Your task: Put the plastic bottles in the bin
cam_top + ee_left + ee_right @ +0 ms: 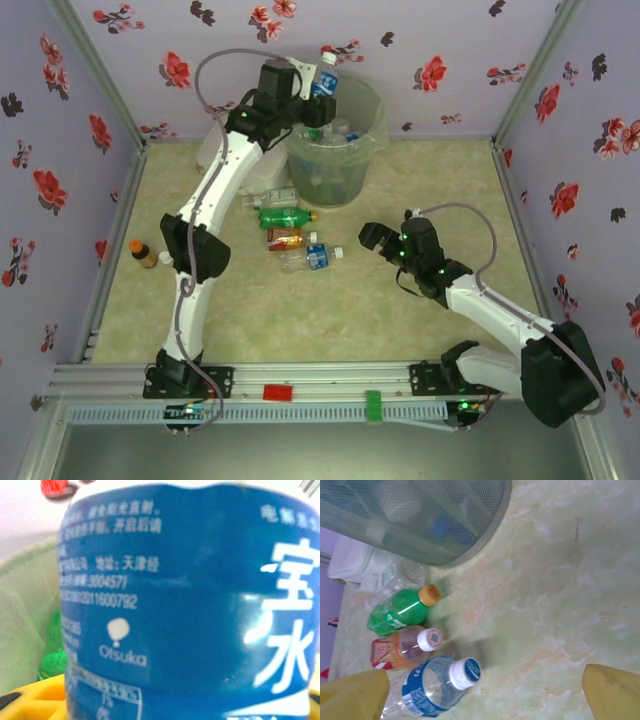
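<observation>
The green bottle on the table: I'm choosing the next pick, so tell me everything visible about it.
The green bottle is translucent green plastic with a yellow-orange cap and a green-and-white label. It lies on its side on the table, cap pointing right in the top view, just in front of the bin. A clear bottle lies on its bin side, the orange-red bottle on the other; contact with either is unclear.
</observation>
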Robot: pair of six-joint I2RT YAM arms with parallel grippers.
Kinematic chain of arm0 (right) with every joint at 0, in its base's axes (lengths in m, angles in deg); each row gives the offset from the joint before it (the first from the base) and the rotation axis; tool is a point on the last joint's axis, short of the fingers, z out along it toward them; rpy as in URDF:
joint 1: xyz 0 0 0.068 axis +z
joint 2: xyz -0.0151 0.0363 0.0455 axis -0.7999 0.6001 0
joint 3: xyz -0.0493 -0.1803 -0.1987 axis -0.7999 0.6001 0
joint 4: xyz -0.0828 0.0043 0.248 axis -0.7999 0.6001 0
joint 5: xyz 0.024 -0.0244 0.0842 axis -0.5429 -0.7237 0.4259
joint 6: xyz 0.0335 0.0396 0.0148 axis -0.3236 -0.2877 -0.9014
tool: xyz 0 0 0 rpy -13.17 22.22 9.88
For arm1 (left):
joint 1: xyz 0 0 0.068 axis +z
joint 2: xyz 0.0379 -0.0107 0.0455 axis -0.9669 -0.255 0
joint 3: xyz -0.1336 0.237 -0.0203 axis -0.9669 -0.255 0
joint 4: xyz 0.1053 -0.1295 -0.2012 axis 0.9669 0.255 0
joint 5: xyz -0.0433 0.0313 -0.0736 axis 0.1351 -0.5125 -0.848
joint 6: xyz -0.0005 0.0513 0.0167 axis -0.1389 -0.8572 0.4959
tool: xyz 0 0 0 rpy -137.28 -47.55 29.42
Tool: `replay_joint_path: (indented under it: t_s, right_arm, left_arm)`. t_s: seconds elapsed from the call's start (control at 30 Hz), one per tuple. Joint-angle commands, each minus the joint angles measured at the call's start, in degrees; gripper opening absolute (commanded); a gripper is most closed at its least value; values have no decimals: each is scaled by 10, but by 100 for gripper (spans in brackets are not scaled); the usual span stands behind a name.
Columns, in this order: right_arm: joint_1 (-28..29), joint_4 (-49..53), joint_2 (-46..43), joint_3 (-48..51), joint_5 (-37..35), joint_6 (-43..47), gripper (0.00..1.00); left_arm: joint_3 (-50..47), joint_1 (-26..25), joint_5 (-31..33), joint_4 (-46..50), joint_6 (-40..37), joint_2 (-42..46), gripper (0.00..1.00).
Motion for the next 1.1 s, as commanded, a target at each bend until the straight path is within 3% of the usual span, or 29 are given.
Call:
replay_joint_path:
  t_s: [0.0,0.13,0.2,0.43,0.73,0.93,1.07]
  right_arm:
    - [4,29,-29,11,-17,5,100]
    - [4,55,-57,11,-27,10,100]
    - [4,58,-71,18,-28,6,100]
    - [21,50,-90,43,-44,-21,100]
    - [92,-7,-45,52,-87,-103,100]
    - [147,-83,25,39,-85,-160,100]
    - [188,-107,97,4,-81,-182,100]
  left_arm:
    - [10,4,-19,1,29,-7,32]
    - [22,4,-22,-13,38,-13,67]
    - [25,4,-22,-21,44,-8,78]
    - [-17,0,-23,-61,39,49,100]
    - [-204,-2,-27,-164,45,204,100]
    - [-478,-1,-7,-303,46,369,100]
    - [-611,2,23,-331,51,451,100]
